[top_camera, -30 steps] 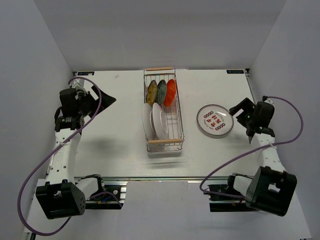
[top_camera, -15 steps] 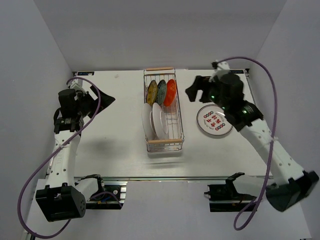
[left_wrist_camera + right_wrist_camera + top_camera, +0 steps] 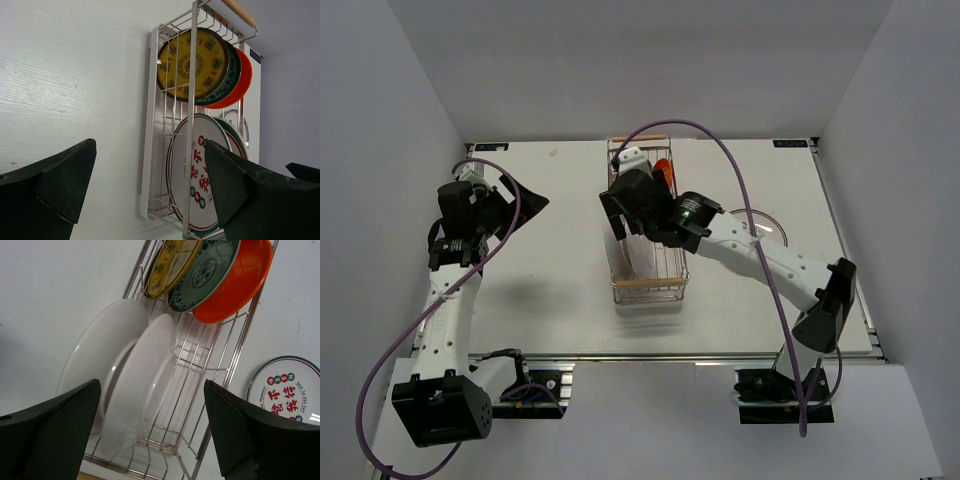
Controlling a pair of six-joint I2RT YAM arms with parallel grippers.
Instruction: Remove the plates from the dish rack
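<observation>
**One out, five left**

One plate [image 3: 285, 390] lies on the table [image 3: 50, 280], lower right of my right wrist view. Five stand in the rack [image 3: 648, 283] — two large plates [image 3: 140, 375] mid-frame, three small plates [image 3: 210, 270] at the top. My right gripper [image 3: 151, 400] hangs spread over the large ones; my left gripper [image 3: 150, 150] is spread too. Right wrist sees blank white backs — left wrist, their red-marked faces.

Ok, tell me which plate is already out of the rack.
The teal-rimmed white plate with red marks: it lies flat on the table beside the dish rack; the other five stand on edge inside it.
</observation>
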